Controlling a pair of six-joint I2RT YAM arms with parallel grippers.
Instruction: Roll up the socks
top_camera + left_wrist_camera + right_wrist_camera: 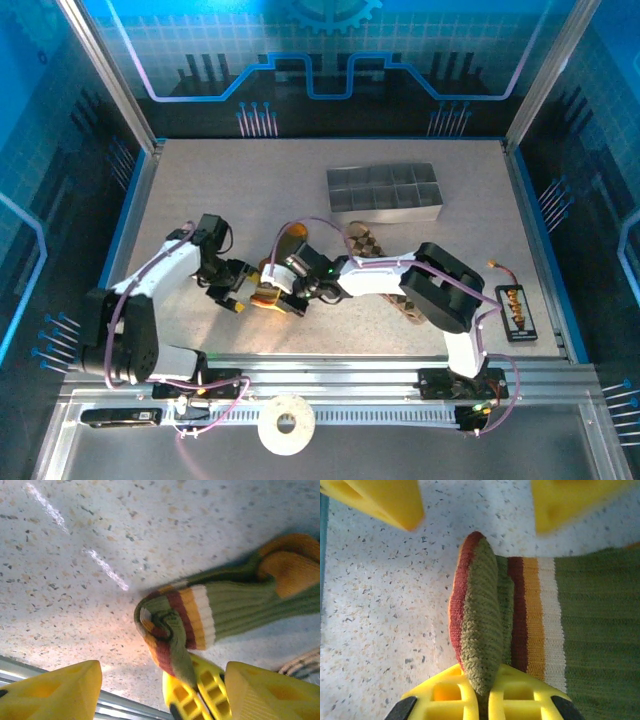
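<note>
The olive-green sock (235, 605) with orange, cream and red stripes lies on the speckled table, its cuff end folded into a small roll (477, 615). My right gripper (485, 696) is shut on that rolled cuff, its yellow fingers (192, 692) pinching the fabric from the near side. My left gripper (161, 677) is open, one finger on each side of the roll and not touching it. From above, both grippers (238, 298) (287, 300) meet at the roll (268, 296). The brown diamond-check sock (366, 240) lies behind my right arm, partly hidden by it.
A grey compartment tray (385, 190) stands at the back of the table. A black connector board (516, 310) lies at the right edge. A white tape roll (286, 424) sits on the front rail (330, 372), well in front of the grippers.
</note>
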